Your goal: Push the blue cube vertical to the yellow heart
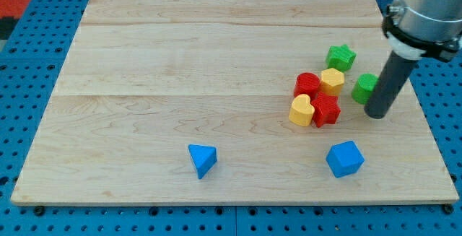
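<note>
The blue cube [344, 158] is found near the view's bottom right of the wooden board [180, 63], standing free with bare wood all round it. The yellow heart [302, 110] is seen above it and a little to the view's left, pressed against a red block [326, 110] at the lower edge of a tight cluster. My tip [377, 113] is planted on the board at the view's right, just beside a green block [364, 87] and well apart from the cube. No gripper is carried, so nothing is grasped; only the bare rod end is offered for pushing.

The cube is judged to be light, rigid and likely to slide easily on the smooth wood. It cannot be held, so contact is best made square against the middle of a flat face; an off-centre touch would probably spin it. A blue triangular block [202, 159] lies well away at the view's bottom.
</note>
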Robot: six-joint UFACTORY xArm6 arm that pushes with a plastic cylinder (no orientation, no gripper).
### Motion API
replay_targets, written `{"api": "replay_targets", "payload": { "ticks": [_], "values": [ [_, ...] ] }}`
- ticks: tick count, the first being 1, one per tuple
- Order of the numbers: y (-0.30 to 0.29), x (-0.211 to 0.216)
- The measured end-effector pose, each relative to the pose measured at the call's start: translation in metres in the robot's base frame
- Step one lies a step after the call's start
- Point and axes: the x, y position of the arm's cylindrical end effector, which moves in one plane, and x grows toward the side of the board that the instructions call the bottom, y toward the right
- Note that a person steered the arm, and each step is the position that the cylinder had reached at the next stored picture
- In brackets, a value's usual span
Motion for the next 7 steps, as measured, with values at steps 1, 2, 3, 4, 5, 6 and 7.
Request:
{"api": "replay_targets", "payload": {
  "ticks": [1, 2, 3, 4, 5, 6, 7],
  "values": [
    [0.007, -0.010],
    [0.005, -0.022],
    [-0.002, -0.031],
    [-0.002, -0.021],
    [-0.002, 0.023],
    [-0.018, 0.060],
    [-0.069, 0.069]
  ]
}}
